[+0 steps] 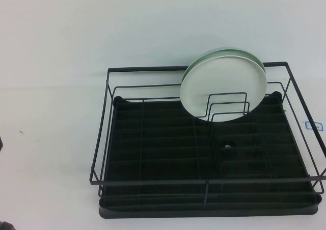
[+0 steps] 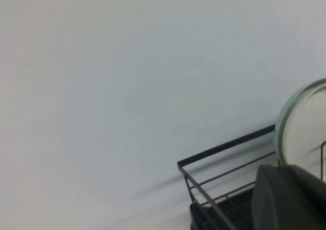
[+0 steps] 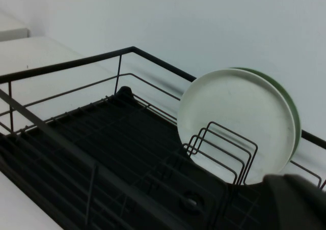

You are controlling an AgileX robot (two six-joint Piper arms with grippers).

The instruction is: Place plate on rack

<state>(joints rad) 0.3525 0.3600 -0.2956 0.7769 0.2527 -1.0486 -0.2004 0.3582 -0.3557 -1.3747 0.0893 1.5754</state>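
Round glossy white plate [image 1: 222,90] stands on edge among the upright dividers at the back of the black wire dish rack [image 1: 153,138], leaning on a pale green round plate [image 1: 254,58] behind it; right wrist view shows the green rim [image 3: 291,113] plainly, high view only a sliver. Left gripper [image 2: 290,199] hangs beside the rack's corner, right gripper [image 3: 293,202] low near the plates; both are shut on nothing; plain white tabletop [image 1: 51,87].

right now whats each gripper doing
Left gripper: only a dark part shows near the rack, shut on nothing.
Right gripper: same, shut on nothing.
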